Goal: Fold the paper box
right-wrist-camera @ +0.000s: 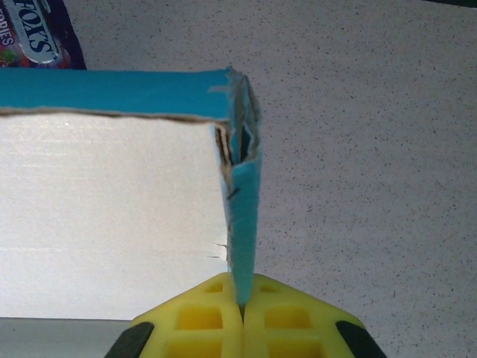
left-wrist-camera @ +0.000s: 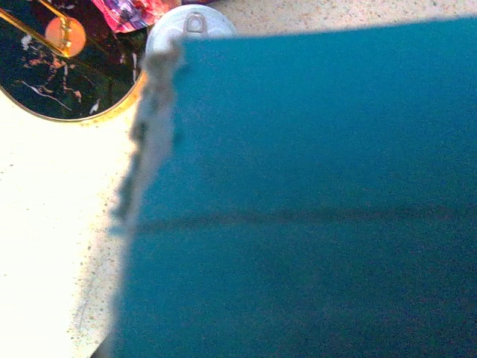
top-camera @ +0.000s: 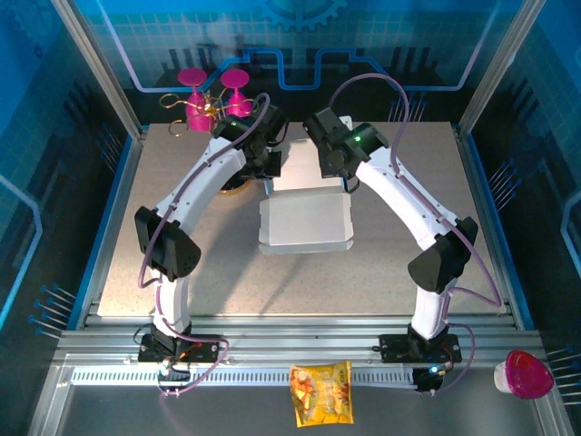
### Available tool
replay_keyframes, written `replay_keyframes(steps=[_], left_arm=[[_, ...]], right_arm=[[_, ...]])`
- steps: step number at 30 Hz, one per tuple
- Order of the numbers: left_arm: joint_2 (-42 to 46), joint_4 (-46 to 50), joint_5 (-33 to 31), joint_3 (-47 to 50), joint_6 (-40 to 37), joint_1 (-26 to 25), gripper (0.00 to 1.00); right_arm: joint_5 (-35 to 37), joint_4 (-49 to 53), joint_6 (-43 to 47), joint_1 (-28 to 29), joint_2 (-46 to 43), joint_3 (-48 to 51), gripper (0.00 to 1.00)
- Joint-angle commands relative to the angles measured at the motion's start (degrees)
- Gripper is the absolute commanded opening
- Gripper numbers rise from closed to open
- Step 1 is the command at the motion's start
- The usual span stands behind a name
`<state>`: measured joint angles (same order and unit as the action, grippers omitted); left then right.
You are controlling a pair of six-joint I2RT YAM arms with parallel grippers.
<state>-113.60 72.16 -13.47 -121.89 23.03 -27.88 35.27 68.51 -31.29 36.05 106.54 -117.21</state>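
Top cam: fixed high behind the arm bases, tilted down and forward, far out, whole table in frame, box mid-table. Left wrist cam: jammed right up against a blue box face, blurred; table strip at left. Right wrist cam: looks out past right gripper at bottom edge, close on box corner, table beyond. All three share box and table.

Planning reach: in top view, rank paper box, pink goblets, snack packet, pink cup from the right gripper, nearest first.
1. paper box: centre, pinched by right gripper
2. pink goblets: back left
3. snack packet: front edge
4. pink cup: front right corner
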Motion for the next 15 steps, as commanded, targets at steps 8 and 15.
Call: replay_keyframes(steps=[8, 15], left_arm=[[-0.24, 7.63, -15.21, -1.6, 0.75, -2.71, 0.0], [4.1, 0.14, -10.82, 4.37, -0.43, -2.69, 0.0]], right_arm=[[1.82, 0.31, -1.23, 0.41, -0.52, -0.3, 0.0], [1.13, -0.14, -0.73, 0.55, -0.9, -0.21, 0.0]])
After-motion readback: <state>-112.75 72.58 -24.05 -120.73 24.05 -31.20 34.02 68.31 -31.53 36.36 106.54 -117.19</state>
